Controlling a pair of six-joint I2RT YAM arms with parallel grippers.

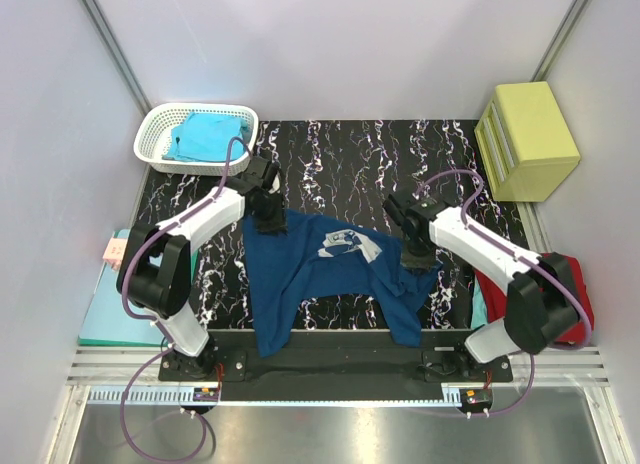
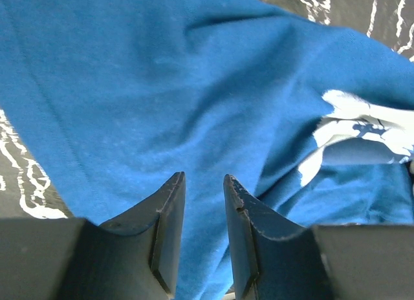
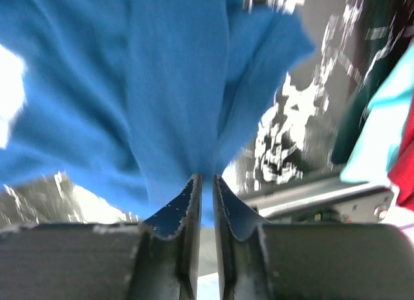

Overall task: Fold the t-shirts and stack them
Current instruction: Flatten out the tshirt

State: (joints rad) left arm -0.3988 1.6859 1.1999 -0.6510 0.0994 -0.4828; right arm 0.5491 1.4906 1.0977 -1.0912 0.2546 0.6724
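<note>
The right gripper (image 3: 206, 178) had its 2 fingers nearly together, pinching a bunched fold of the navy t-shirt (image 1: 300, 269) at its right edge. The left gripper (image 2: 204, 177) showed a narrow gap over the shirt's far left corner; whether it gripped cloth could not be told. The shirt lay rumpled, print up, on the black marbled table (image 1: 350, 154) between the 2 arms.
</note>
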